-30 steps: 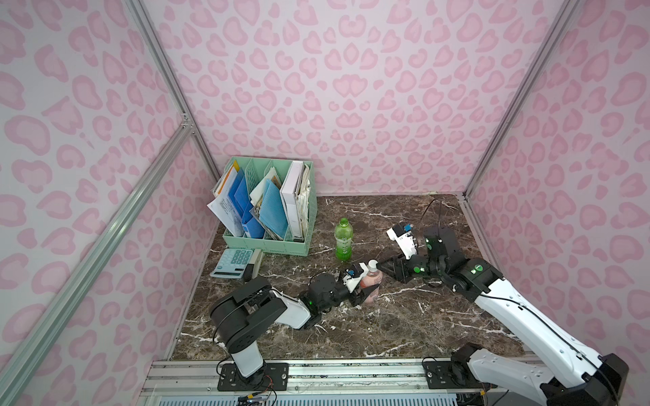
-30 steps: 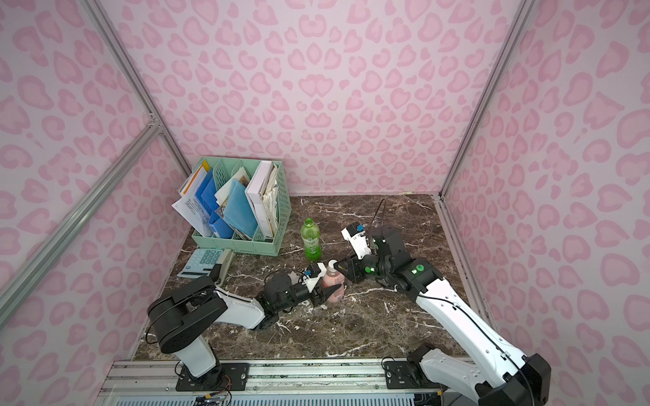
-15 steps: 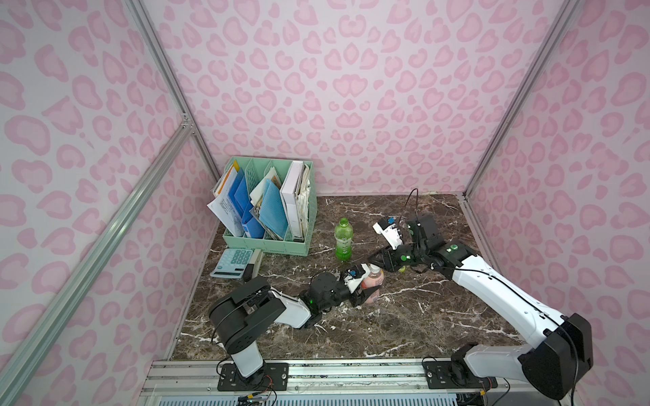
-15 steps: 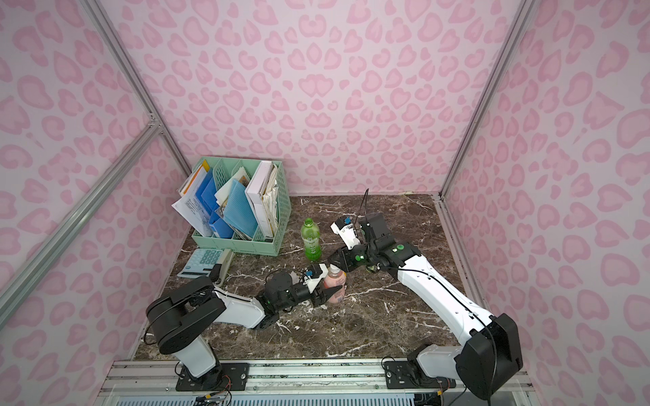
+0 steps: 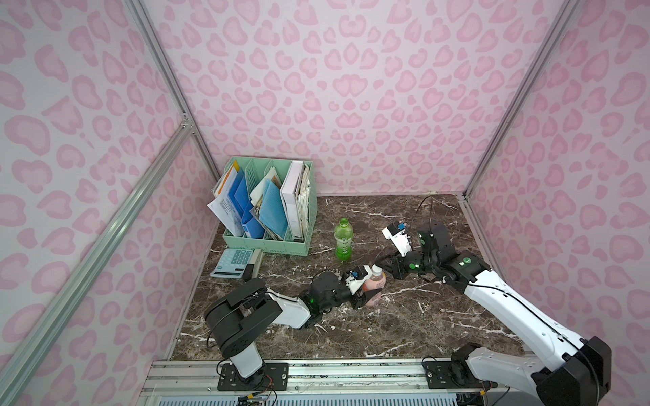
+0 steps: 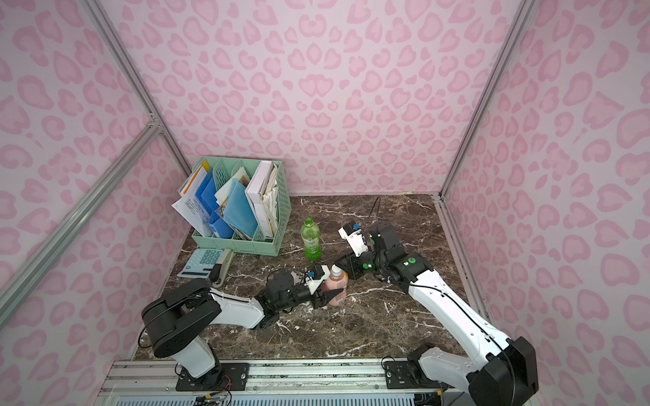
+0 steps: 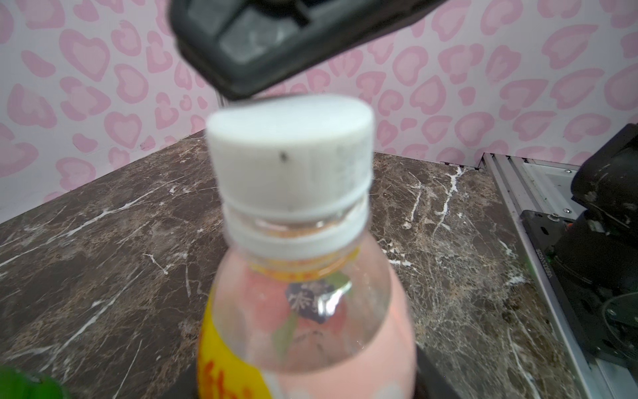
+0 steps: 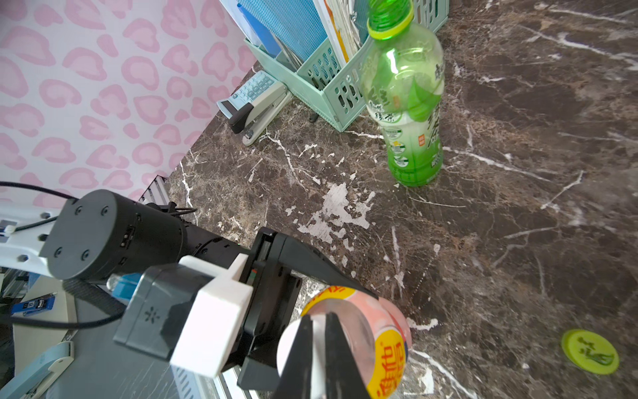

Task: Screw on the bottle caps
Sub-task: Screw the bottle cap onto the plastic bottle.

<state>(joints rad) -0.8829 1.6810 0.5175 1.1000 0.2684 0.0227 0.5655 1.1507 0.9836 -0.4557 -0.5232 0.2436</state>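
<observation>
The left gripper (image 6: 332, 290), arm stretched low, clamps the pink bottle (image 6: 339, 279); the right gripper (image 8: 319, 333), fingers pressed together, seemingly hovers just above its top.

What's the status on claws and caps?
Left claw shut on pink bottle. Right claw shut, tips over the seated white cap. Green bottle open, yellow-green cap on table. Nothing blocking.

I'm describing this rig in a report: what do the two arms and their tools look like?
The left arm and right arm match: white shells on the long links, black round joints, a green light near each wrist. Each wrist carries a white camera block with a blue plug and a thin black cable. The left tool and right tool are black with tapered fingers.
</observation>
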